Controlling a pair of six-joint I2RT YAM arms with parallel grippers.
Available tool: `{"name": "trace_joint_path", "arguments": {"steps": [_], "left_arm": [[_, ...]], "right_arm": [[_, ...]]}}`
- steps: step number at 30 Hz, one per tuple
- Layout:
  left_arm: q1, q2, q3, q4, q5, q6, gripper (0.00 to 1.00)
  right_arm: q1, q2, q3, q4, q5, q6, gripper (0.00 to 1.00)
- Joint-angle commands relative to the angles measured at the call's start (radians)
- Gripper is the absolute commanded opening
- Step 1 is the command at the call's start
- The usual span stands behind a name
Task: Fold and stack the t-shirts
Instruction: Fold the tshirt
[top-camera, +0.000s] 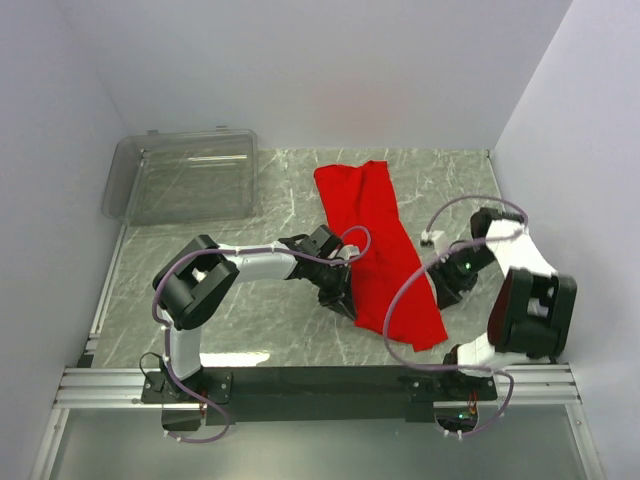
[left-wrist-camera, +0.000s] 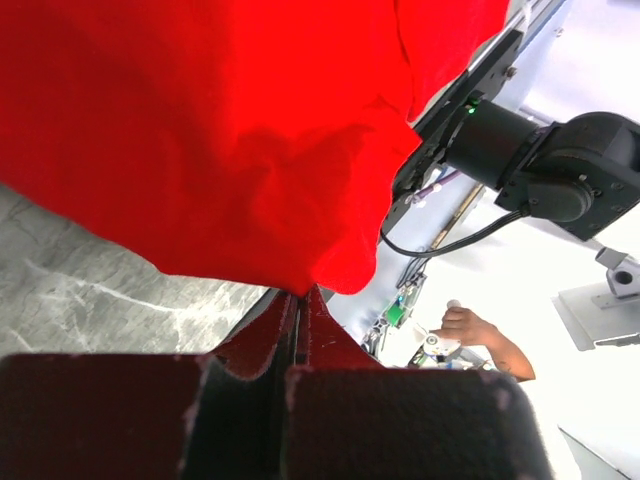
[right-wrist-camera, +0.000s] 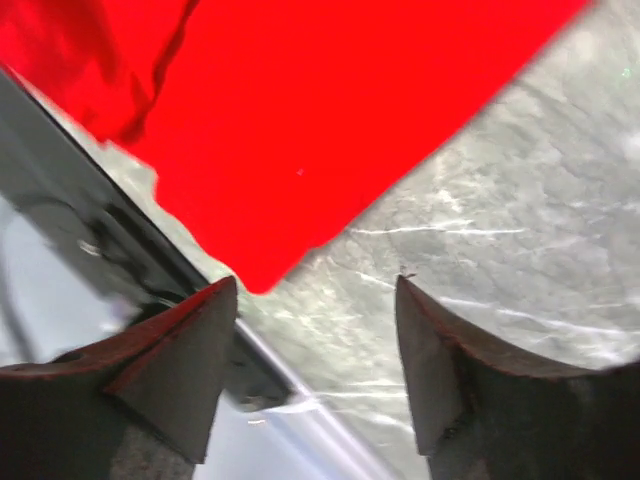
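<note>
red t-shirt (top-camera: 378, 245): soft matte cloth, folded into a long narrow strip, lying diagonally across the middle of the grey veined tabletop (top-camera: 260, 320). left claw (left-wrist-camera: 300, 298) is pinched tight on a bunched fold at the strip's left edge, and the cloth puckers there. right claw (right-wrist-camera: 312, 300) has its jaws wide apart, gripping nothing, just off the shirt's flat near corner. clear round-cornered plastic bin (top-camera: 185, 180) sits far left, well apart from the shirt.
</note>
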Motion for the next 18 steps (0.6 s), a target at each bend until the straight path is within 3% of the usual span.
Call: {"name": "trace_joint_path", "arguments": {"steps": [1,2,5,13,18], "left_arm": [[0.004,0.0,0.033,0.041,0.032,-0.015,0.01],[0.004,0.0,0.031,0.041,0.032,-0.014,0.01],[0.004,0.002,0.027,0.046,0.037,-0.014,0.01],[0.004,-0.015,-0.006,0.074,0.032,-0.028,0.01],[0.004,-0.027,-0.015,0.081,0.026,-0.034,0.01]], "right_arm": [[0.007,-0.187,-0.103,-0.049,0.008,-0.343,0.73],[0.007,-0.221,-0.131,-0.034,0.011,-0.456,0.8],[0.025,-0.311,-0.218,0.017,0.042,-0.557,0.87],[0.088,-0.358,-0.359,0.151,0.099,-0.663,0.86],[0.097,-0.426,-0.427,0.155,0.085,-0.845,0.86]]}}
